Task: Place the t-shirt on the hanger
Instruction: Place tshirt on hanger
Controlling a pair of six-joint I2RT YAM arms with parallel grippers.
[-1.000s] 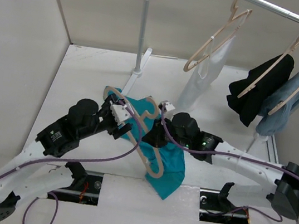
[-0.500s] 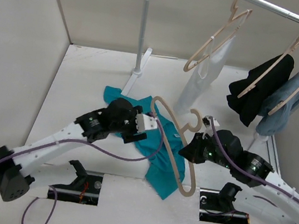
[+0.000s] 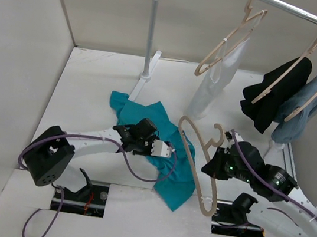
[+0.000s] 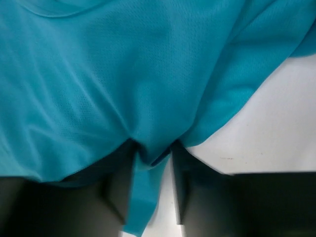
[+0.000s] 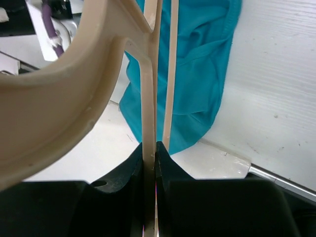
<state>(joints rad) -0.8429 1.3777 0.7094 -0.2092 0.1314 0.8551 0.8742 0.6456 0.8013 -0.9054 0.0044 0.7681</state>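
The teal t-shirt [image 3: 141, 113] lies crumpled on the white table, running from mid-table toward the front edge. My left gripper [image 3: 163, 149] is low on the shirt's middle. In the left wrist view [image 4: 153, 153] its jaws stand a little apart with a fold of the t-shirt [image 4: 123, 74] between them, and the fingertips show against the cloth. My right gripper [image 3: 214, 162] is shut on the beige hanger [image 3: 204, 209] and holds it upright above the table, just right of the shirt. The right wrist view shows the gripper [image 5: 150, 148] clamping the hanger [image 5: 59, 94] with the t-shirt [image 5: 197, 74] behind it.
A clothes rack stands at the back with its pole [image 3: 151, 28] and a foot on the table. Three like hangers on its rail carry a white garment [image 3: 219, 74], a black garment [image 3: 271, 99] and a grey-blue garment [image 3: 302, 113]. A wall stands along the left.
My right gripper carried the hanger right. My left gripper moved down onto the shirt's middle.
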